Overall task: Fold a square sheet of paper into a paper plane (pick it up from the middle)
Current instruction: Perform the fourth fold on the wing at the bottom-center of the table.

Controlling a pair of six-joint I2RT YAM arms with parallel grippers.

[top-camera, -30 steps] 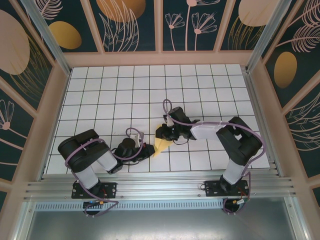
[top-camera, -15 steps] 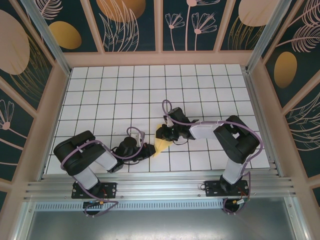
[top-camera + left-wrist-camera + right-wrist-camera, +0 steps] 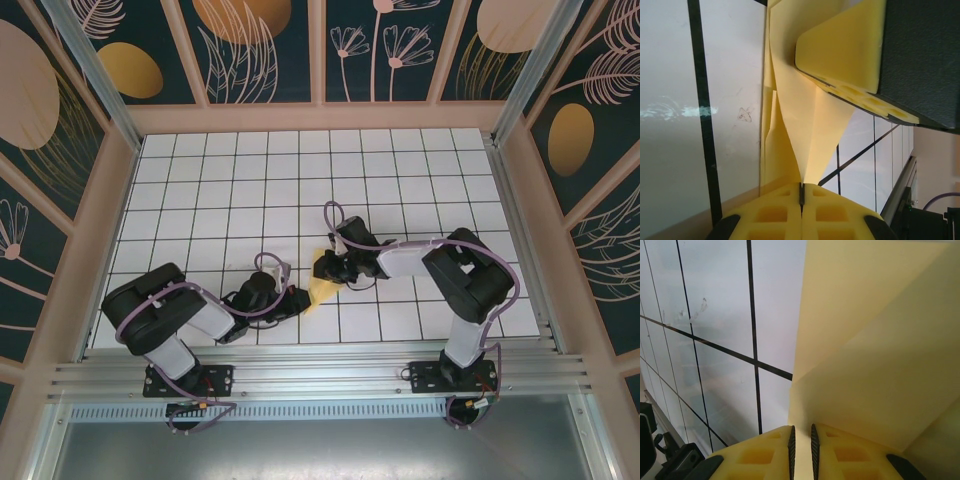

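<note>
Top external: the folded paper (image 3: 320,289) lies near the front of the tabletop (image 3: 200,180), a pale pointed wedge between my two hands. Over the last second it has not shifted. The left hand (image 3: 292,301) sits at its near-left tip and the right hand (image 3: 326,268) at its far edge. Only the arms have moved: the left elbow has swung a little outward and the right one has drawn slightly inward. I read that as settling the hands, with the crease itself not yet pulled over, so the plane is still some folds off.

Left wrist: this is what the overhead shot cannot resolve. The left hand (image 3: 801,194) is pressed together, pinching the paper (image 3: 795,115) right where its layers narrow to a point. One of the right hand's fingers (image 3: 845,47) is at the paper's far end, and the layers fan apart between the two.

Right wrist: the right hand (image 3: 801,440) is almost closed, with the paper showing through the thin gap. A diagonal crease runs across the sheet, which neither other view shows.
</note>
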